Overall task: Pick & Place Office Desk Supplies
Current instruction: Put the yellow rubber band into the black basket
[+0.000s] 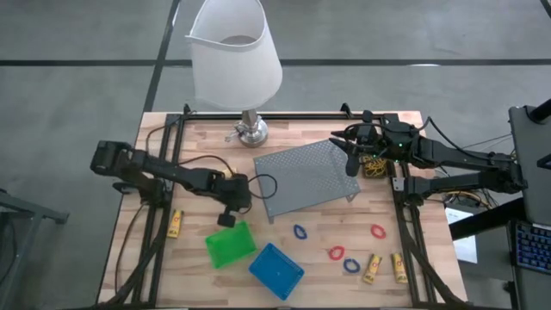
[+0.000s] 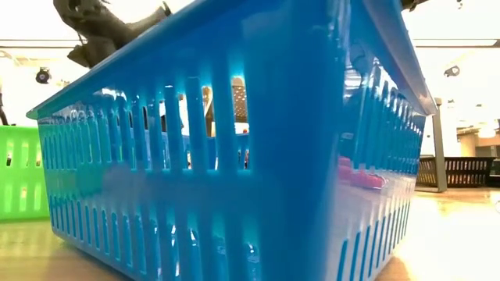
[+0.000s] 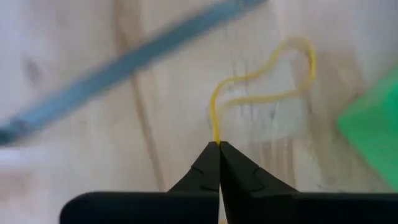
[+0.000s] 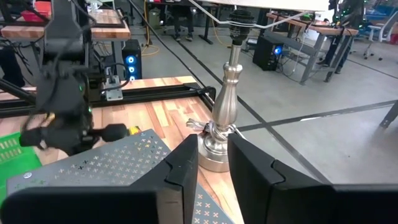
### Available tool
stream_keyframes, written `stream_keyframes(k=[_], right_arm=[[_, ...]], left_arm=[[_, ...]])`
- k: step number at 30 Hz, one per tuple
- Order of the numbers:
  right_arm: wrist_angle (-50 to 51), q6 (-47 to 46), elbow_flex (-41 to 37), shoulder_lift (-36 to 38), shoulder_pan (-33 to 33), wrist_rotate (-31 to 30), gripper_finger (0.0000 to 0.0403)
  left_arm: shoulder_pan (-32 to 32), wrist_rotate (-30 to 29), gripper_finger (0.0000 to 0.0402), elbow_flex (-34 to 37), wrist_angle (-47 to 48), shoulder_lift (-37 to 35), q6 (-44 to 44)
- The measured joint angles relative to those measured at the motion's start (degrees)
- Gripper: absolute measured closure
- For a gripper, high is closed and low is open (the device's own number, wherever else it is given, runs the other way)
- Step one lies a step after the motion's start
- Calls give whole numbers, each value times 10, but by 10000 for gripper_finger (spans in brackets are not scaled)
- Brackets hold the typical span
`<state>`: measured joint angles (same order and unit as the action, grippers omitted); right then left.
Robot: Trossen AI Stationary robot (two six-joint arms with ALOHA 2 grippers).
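At the left of the table, a yellow stick [image 1: 175, 224] is seen lying on the wood beside the left arm's frame. The left gripper [image 1: 227, 219] is positioned just behind the green bin [image 1: 230, 245] and beside the near-left corner of the grey mesh tray [image 1: 306, 176]. Its fingers are pressed fully together on a thin yellow rubber band [image 3: 261, 81] — the band is pinched at one end, and its loop lies out over the bare wood, with the green bin's edge close by. The blue bin [image 1: 276, 269] is set just right of the green one, at the near edge; it fills the low view.

Behind the tray, a white-shaded lamp [image 1: 234, 53] is stood on its metal base. Right of the blue bin, a blue loop [image 1: 300, 232], a red loop [image 1: 337, 253], a second blue loop [image 1: 350, 265] and a second red loop [image 1: 377, 231] are scattered on the wood, with two more yellow sticks [image 1: 373, 269] near the right edge.

The right gripper [image 1: 349, 159] is held over the tray's far-right corner, beside a cluster of yellow-orange bands [image 1: 373, 165] — its fingers are parted narrowly, and nothing is seen between them.
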<state>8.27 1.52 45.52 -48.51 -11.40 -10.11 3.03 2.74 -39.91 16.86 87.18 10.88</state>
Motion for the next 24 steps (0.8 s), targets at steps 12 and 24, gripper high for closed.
stream_keyframes(k=[12,24], right_arm=[[0,0,0,0,0,0,330],[0,0,0,0,0,0,325]], left_arm=[[-1,-43,400,0,-1,-149,-9],[-1,-77,400,-1,-27,-276,-69]])
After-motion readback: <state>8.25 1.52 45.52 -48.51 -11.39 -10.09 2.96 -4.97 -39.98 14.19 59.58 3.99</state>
